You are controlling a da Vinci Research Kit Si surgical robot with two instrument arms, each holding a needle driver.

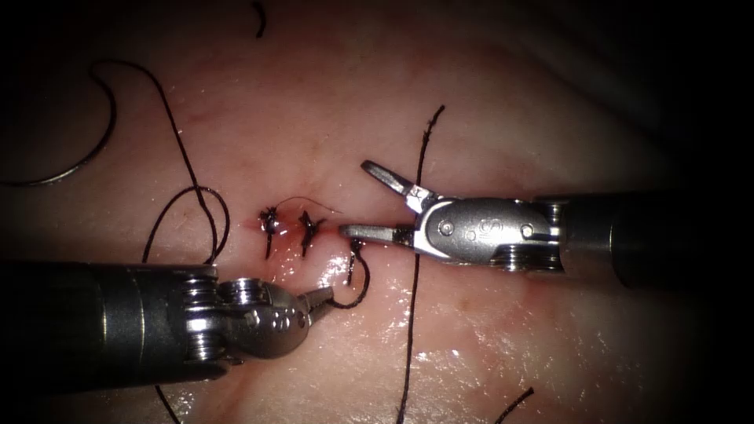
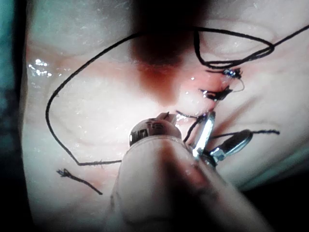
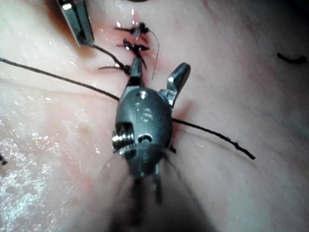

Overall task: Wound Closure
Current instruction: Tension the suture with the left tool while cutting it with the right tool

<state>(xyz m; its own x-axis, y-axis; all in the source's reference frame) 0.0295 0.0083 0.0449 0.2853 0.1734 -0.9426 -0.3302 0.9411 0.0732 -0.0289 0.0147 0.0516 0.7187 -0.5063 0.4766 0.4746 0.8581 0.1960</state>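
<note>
Gripping thread (image 1: 357,292): left pincer (image 1: 320,297) | right pincer (image 1: 369,200) agape, empty | needle (image 1: 75,169) lying loose

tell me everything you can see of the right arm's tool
The right arm's tool is a silvery metal needle driver on a dark shaft, entering from the right. Its pincer stands wide open: one jaw angles up and left, the other lies level, its tip by the thread looping out of the cut. It holds nothing. A long dark thread strand runs under its wrist.
</note>
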